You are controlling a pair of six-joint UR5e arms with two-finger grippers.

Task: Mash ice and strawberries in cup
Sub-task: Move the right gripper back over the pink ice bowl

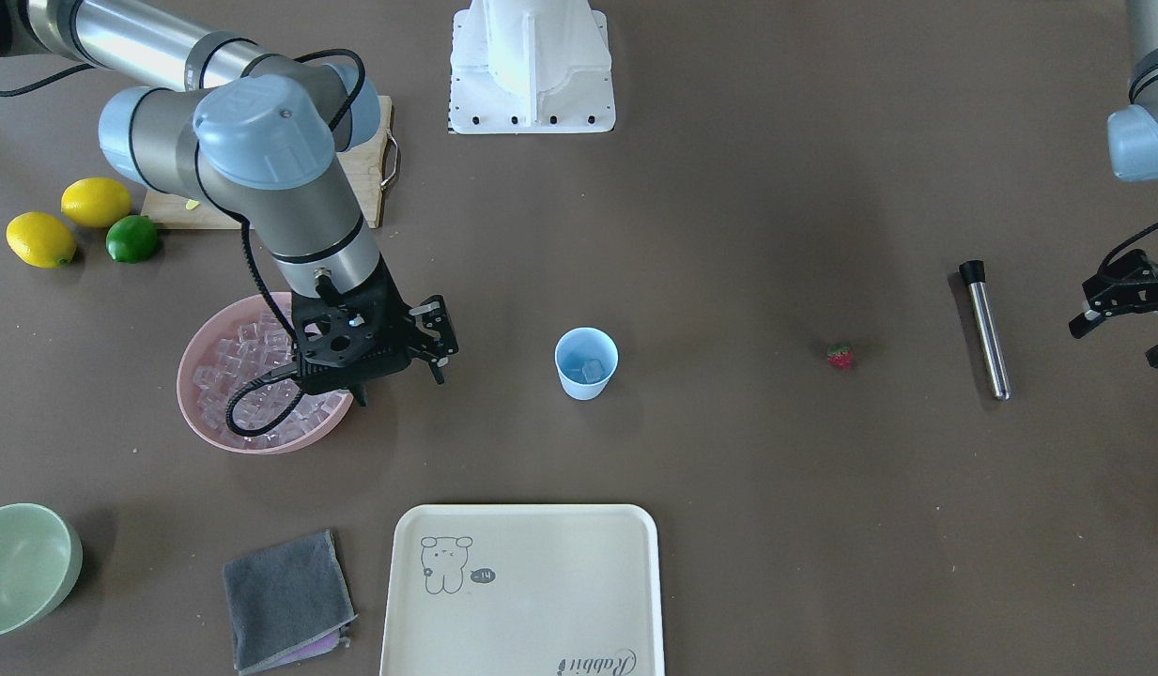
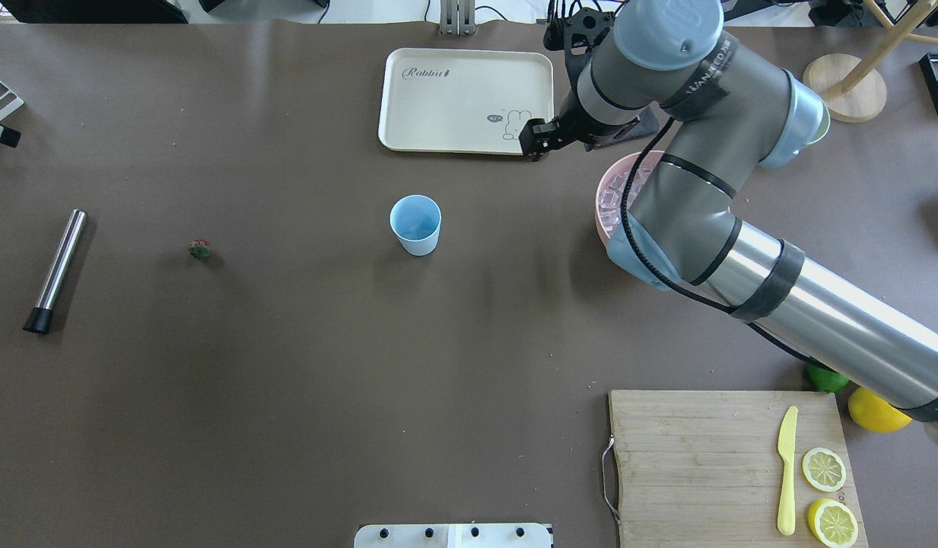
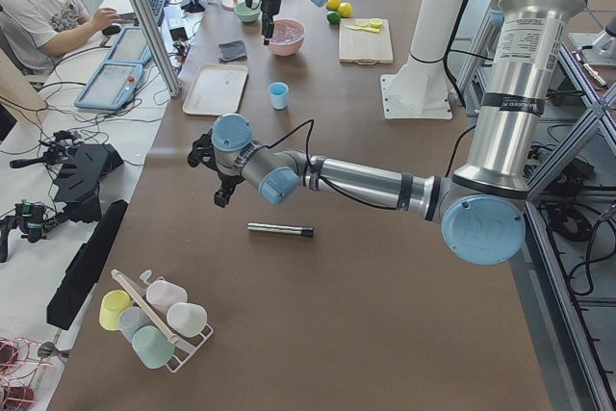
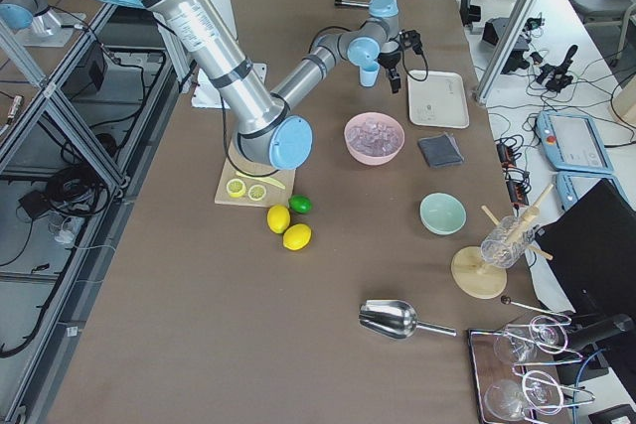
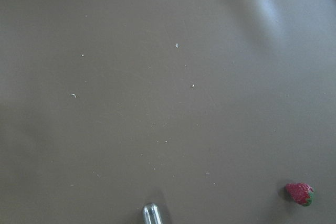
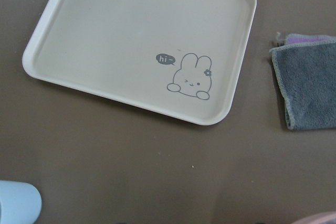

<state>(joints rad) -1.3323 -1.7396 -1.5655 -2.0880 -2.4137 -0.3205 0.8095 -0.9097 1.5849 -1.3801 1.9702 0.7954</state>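
**Light-blue cup, upright between the two grippers**
The cup (image 1: 586,362) is small and tapered, with a little clear ice (image 1: 593,370) in its bottom. The right gripper (image 1: 400,387) hangs near a pink bowl (image 1: 192,413) heaped with more glossy cubes, its fingers apart and empty. The tiny red, green-topped strawberry (image 1: 840,356) lies on the table nearer the left gripper (image 1: 1119,340), which is likewise spread and empty, with a steel muddler (image 1: 987,333) between them.

Soft, even light from overhead fills every view, so the brown table (image 1: 729,488) reads mid-bright and shadows beside the cup (image 2: 416,224) and under the right arm (image 2: 689,190) are faint and blurred at the edges. The metal rod (image 1: 989,330) carries a bright streak. The left wrist view is low in contrast, with a pale glare patch at upper right and a slightly soft strawberry (image 5: 300,193).
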